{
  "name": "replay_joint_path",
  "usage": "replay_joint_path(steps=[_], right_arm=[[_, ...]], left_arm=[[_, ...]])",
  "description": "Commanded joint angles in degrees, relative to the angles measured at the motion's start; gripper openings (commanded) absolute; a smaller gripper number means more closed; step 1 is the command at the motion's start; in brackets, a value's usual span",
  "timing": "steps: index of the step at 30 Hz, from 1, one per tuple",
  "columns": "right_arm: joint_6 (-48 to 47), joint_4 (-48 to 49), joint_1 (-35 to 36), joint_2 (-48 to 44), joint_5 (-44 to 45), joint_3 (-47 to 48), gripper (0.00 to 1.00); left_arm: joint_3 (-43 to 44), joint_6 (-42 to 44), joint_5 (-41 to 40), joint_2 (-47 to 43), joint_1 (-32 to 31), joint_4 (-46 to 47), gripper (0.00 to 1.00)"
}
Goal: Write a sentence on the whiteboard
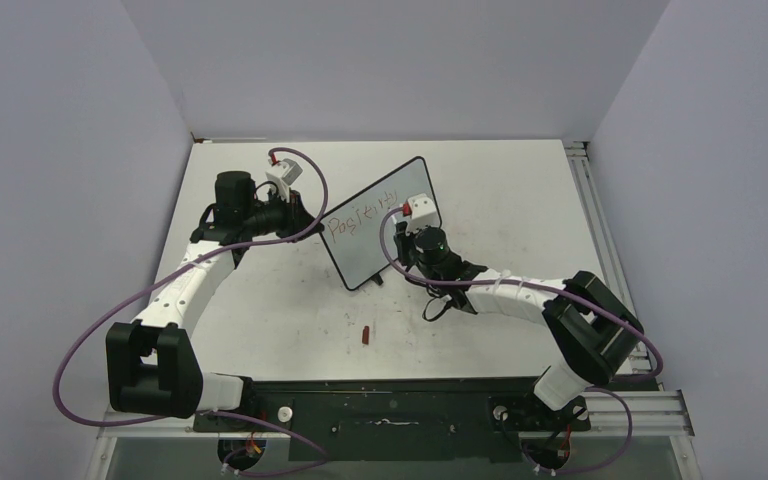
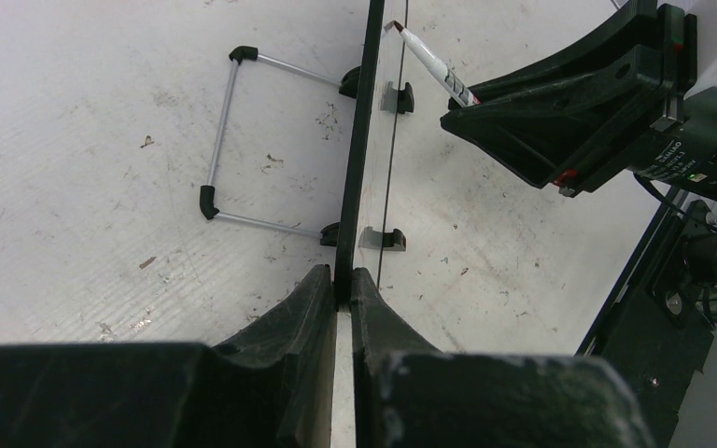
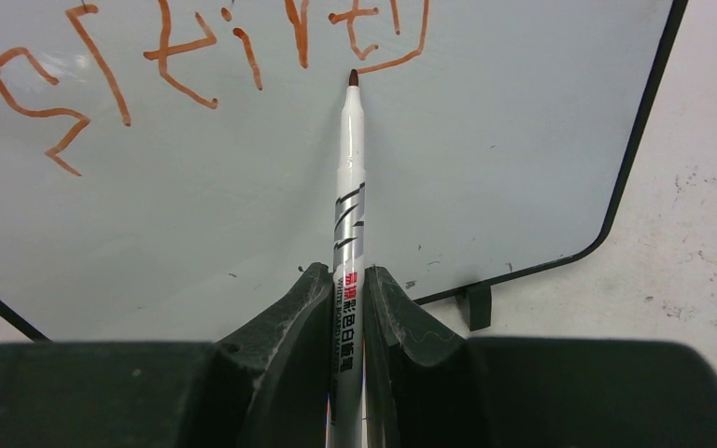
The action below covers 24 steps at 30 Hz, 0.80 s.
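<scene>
The whiteboard (image 1: pixel 380 228) stands tilted on the table, with a black frame and a glossy face. One slanted line of reddish handwritten words (image 1: pixel 363 215) runs across it, and it shows large in the right wrist view (image 3: pixel 177 56). My left gripper (image 2: pixel 344 277) is shut on the board's edge (image 2: pixel 359 140), seen edge-on. My right gripper (image 3: pixel 345 280) is shut on a white marker (image 3: pixel 349 187). The marker's red tip (image 3: pixel 353 77) is at the board face just below the last letters. I cannot tell if it touches.
A red marker cap (image 1: pixel 365 334) lies on the table in front of the board. The board's wire stand (image 2: pixel 233 140) rests on the table behind it, and a black foot (image 3: pixel 474 303) sits at its lower corner. The tabletop (image 1: pixel 520 190) is smudged.
</scene>
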Motion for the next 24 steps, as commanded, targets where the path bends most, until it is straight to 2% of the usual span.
replay_joint_path(steps=[1, 13, 24], right_arm=[[-0.32, 1.55, 1.28, 0.02, -1.66, -0.28, 0.05], [-0.49, 0.87, 2.49, -0.08, 0.45, -0.06, 0.05], [0.04, -1.87, 2.50, -4.66, 4.74, -0.50, 0.05]], left_arm=[[1.49, 0.47, 1.19, -2.36, 0.22, 2.74, 0.00], [1.37, 0.47, 1.22, -2.64, 0.24, 2.82, 0.00], [1.32, 0.48, 0.94, -2.73, 0.27, 2.82, 0.00]])
